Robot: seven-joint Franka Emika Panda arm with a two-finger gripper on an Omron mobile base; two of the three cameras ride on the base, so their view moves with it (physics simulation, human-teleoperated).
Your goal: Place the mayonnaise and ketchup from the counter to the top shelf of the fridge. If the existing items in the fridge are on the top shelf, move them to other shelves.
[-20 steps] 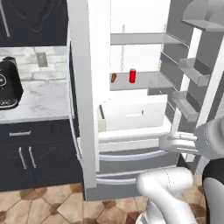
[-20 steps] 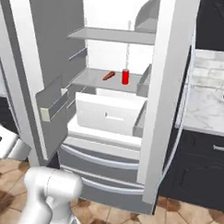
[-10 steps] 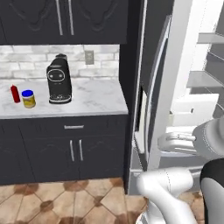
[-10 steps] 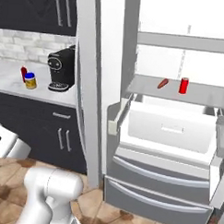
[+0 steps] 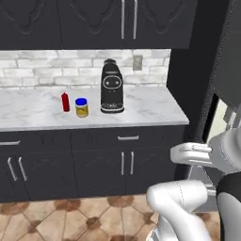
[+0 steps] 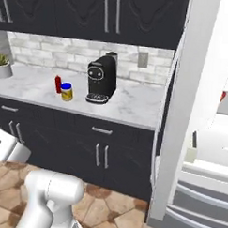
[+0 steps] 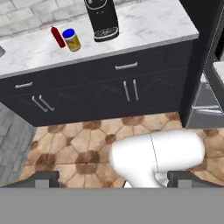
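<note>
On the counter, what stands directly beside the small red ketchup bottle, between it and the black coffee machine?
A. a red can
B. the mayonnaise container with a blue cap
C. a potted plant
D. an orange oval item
B: the mayonnaise, pale yellow with a blue cap, stands right next to the ketchup, and the coffee machine is on its other side on the counter.

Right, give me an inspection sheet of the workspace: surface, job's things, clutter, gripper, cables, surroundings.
Surface: counter, white-grey marble, dark cabinet fronts below.
Job's things: ketchup and mayonnaise upright side by side on the counter, ketchup on the left; fridge at the right with its door open.
Clutter: black coffee machine right of the mayonnaise; potted plant at the counter's far left.
Gripper: gripper open, holding nothing, over the floor.
Cables: nothing seen.
Surroundings: brick backsplash, wall outlet, dark upper cabinets, tiled floor.
</note>
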